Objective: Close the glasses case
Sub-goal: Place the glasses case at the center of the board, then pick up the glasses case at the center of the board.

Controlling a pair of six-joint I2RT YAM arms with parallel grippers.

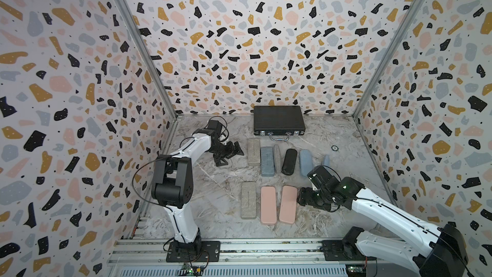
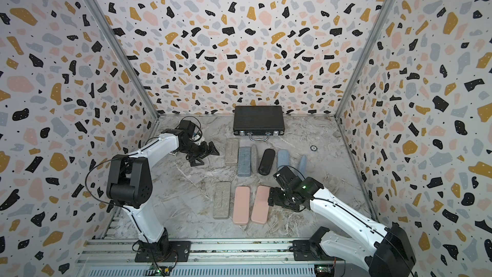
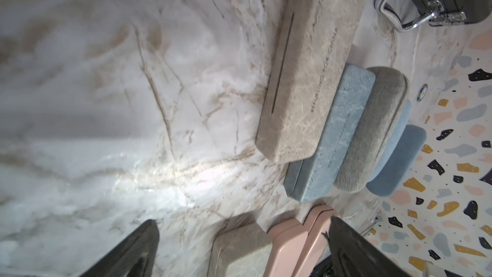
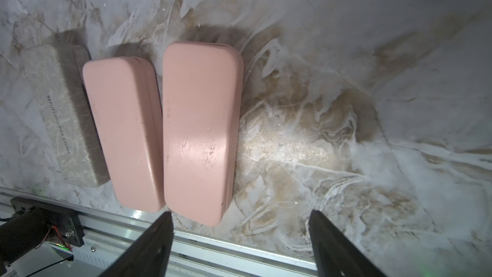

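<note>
Several glasses cases lie on the marble table, and every lid I can see is down. The front row holds a beige case (image 1: pixel 248 200) and two pink cases (image 1: pixel 268 205) (image 1: pixel 287 204). My right gripper (image 1: pixel 302 197) (image 4: pixel 241 213) stands open just beside the right-hand pink case (image 4: pixel 199 134), with nothing between its fingers. The back row holds a beige case (image 1: pixel 253 151) (image 3: pixel 306 75), a blue-grey case (image 1: pixel 267 161), a grey felt case (image 1: pixel 277 158), a black case (image 1: pixel 289 161) and a light blue case (image 1: pixel 305 162). My left gripper (image 1: pixel 229 153) (image 3: pixel 242 221) is open and empty, left of the back row.
A shut black briefcase (image 1: pixel 278 120) with a chrome handle (image 3: pixel 394 3) sits against the back wall. A small round disc (image 1: pixel 334 148) lies on the table to its right. Patterned walls enclose three sides, and an aluminium rail (image 1: pixel 239 249) runs along the front.
</note>
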